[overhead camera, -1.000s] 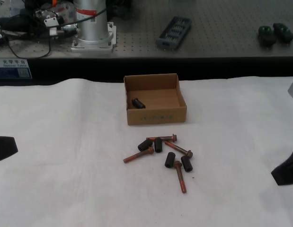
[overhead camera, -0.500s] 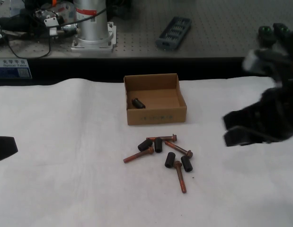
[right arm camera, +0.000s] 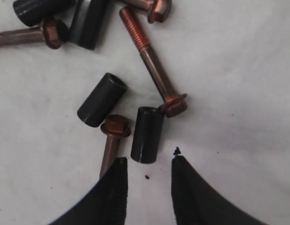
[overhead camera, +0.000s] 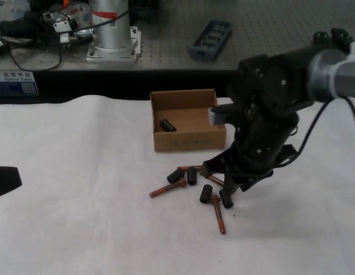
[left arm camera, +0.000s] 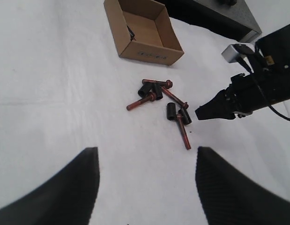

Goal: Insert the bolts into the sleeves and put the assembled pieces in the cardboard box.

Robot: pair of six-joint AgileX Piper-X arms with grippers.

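Several copper bolts [overhead camera: 218, 214] and black sleeves [overhead camera: 206, 193] lie in a loose pile on the white cloth in front of the cardboard box [overhead camera: 188, 140]. One black piece [overhead camera: 167, 124] lies inside the box. My right gripper [overhead camera: 222, 182] hangs low over the pile's right side, open. In the right wrist view its open fingers [right arm camera: 114, 192] straddle the near end of one sleeve [right arm camera: 147, 134], beside a bolt [right arm camera: 112, 140] and a second sleeve [right arm camera: 102, 99]. My left gripper [left arm camera: 145, 152] is open and holds nothing, well back from the pile [left arm camera: 170, 110].
Behind the cloth's far edge a dark perforated bench carries a metal post base [overhead camera: 112, 34], cables and a black tool rack [overhead camera: 210, 37]. A dark arm part [overhead camera: 5, 179] sits at the left edge. Bare cloth lies left of and in front of the pile.
The right arm has swung in from the right edge and come down over the pile. The bolts, sleeves and box have stayed put, and the left arm has kept still.
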